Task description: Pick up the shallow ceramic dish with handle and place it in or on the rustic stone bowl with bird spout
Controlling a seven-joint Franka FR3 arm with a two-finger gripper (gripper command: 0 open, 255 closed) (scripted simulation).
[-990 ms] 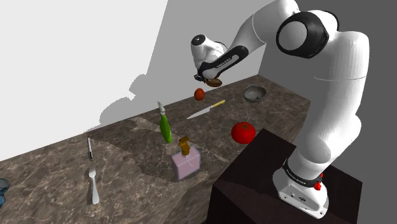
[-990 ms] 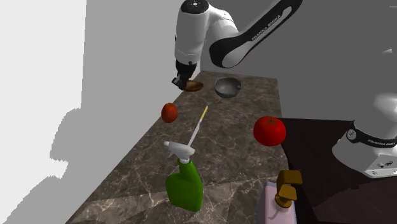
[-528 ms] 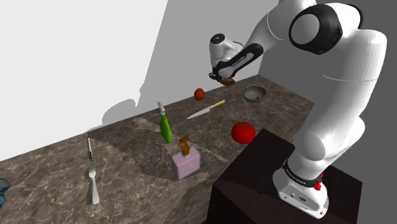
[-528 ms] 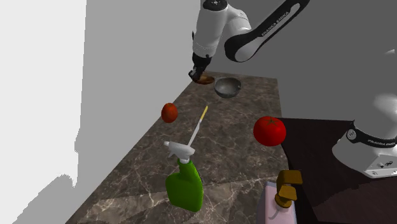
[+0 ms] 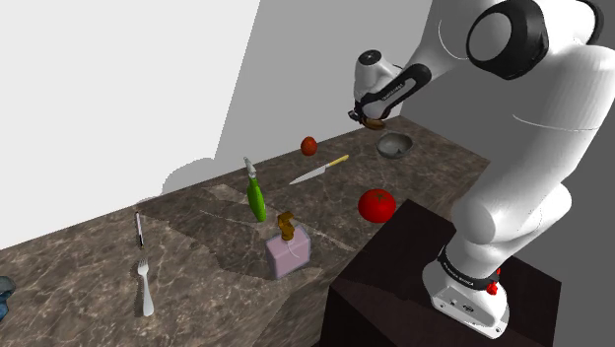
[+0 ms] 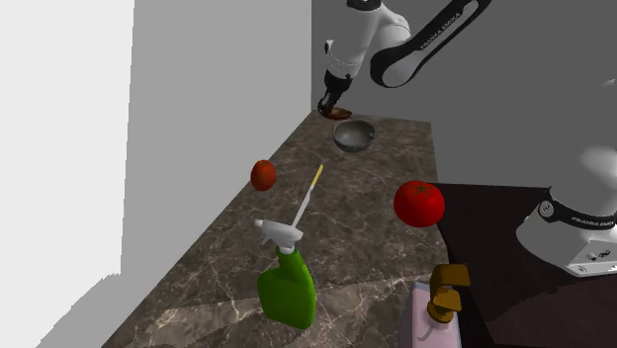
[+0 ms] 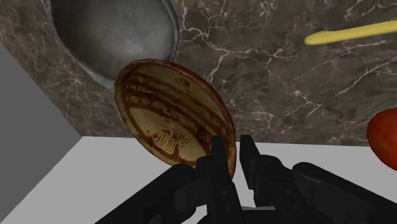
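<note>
- The black two-finger claw (image 7: 232,149) is clamped on the rim of a shallow round brown dish (image 7: 172,111). One finger sits inside the rim and one behind it.
- The dish has a glossy glazed inside with rust-red rings and streaks on tan. It is held tilted in the air, off the desk.
- The dish hangs just beside and above the rough, mottled grey stone bowl (image 7: 114,32), its edge overlapping the bowl's rim in the wrist view; it is not in the bowl.
- The bowl is deep and rounded and stands on the dark brown desk (image 5: 197,266) with pale marble veining.
- Near the bowl lie a knife with a yellow handle (image 5: 319,172) and a smooth red tomato (image 5: 376,205); a small reddish-orange fruit (image 5: 308,146) sits further off.
- A second ago the claw and dish were over the small fruit, well apart from the bowl; they have since travelled across to the bowl's side. Everything on the desk has stayed put.
</note>
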